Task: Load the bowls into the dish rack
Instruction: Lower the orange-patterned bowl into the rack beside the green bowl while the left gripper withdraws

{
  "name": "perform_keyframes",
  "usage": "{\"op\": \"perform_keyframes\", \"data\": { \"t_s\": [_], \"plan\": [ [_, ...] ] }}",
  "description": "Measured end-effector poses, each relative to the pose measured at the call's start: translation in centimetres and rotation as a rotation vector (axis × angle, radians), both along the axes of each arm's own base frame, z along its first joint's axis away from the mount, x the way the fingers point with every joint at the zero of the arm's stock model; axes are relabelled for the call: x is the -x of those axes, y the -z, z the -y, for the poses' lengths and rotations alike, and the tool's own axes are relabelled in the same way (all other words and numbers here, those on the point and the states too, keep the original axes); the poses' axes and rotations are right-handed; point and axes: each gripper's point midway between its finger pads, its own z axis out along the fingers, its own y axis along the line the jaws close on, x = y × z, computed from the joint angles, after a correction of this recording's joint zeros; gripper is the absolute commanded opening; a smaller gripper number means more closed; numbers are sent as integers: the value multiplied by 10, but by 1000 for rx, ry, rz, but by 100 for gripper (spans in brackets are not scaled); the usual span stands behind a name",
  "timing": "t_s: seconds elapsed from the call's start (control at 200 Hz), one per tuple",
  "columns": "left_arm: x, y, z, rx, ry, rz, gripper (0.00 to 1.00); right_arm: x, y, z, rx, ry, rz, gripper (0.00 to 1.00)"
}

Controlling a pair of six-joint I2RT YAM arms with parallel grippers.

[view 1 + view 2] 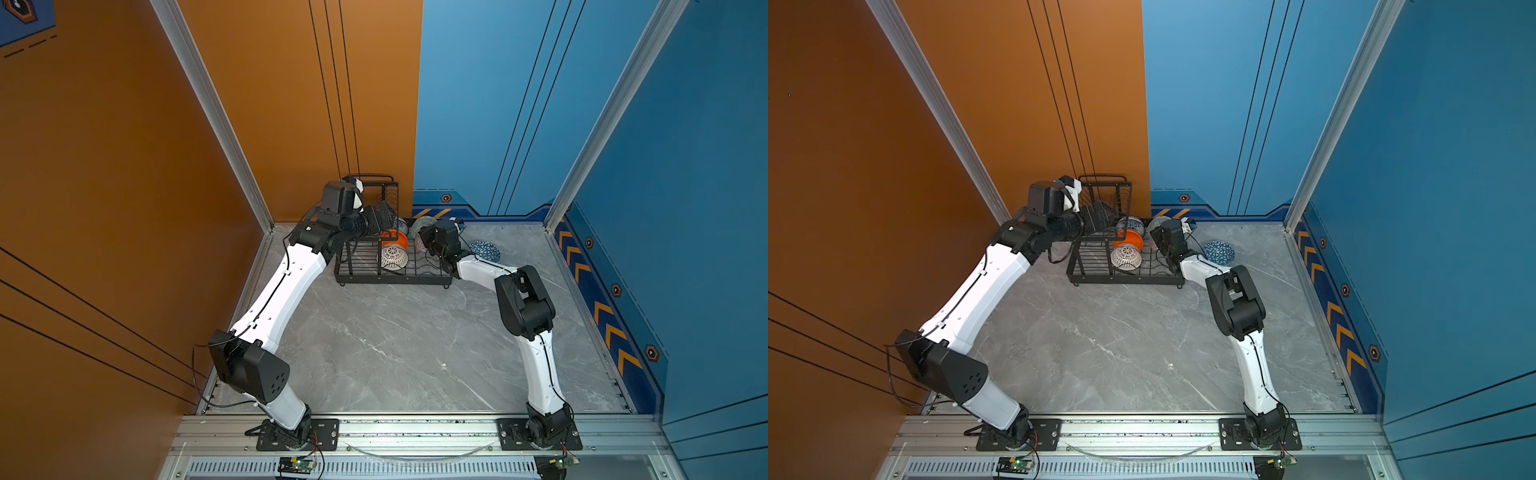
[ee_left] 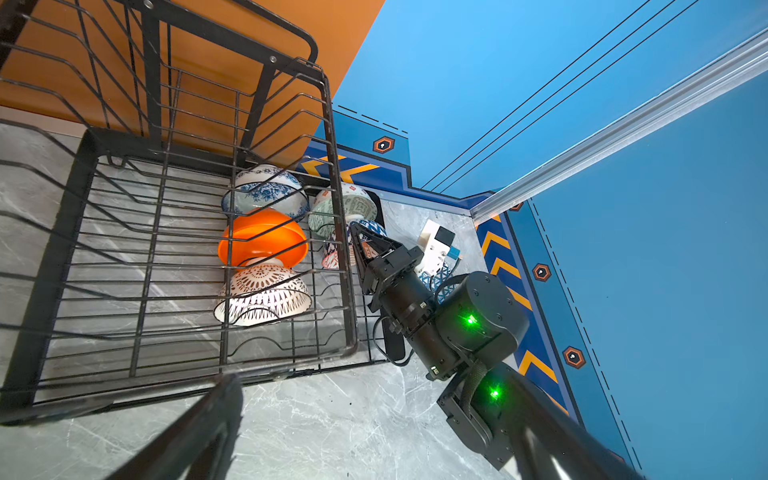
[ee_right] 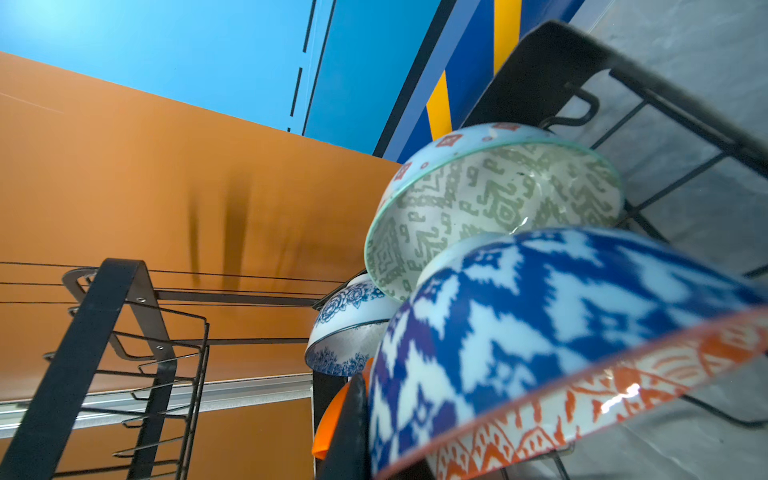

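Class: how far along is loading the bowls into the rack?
Done: floral bowl, orange bowl, lattice bowl and green bowl sit in the rack. In hand: right gripper shut on the geometric bowl, at the rack. To do: triangle bowl, on the table.

White links (image 1: 286, 286), black joints (image 1: 525, 305), black right hand (image 2: 360, 233), thin black cables (image 1: 193, 370).

Several bowls (image 1: 392, 257) are being held in the rack (image 1: 395, 281) far back on the table (image 1: 395, 353), another bowl (image 1: 484, 250) being left just right of it.
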Motion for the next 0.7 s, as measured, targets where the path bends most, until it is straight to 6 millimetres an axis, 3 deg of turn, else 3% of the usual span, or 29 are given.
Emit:
{"op": "perform_keyframes", "data": {
  "t_s": [0.495,0.696],
  "plan": [
    [0,3,-1,2,3,-7,98,-5,1,-4,-10,-3,22,0],
    [-3,3,-6,3,-9,-8,98,-9,10,-8,-9,-8,25,0]
  ]
}}
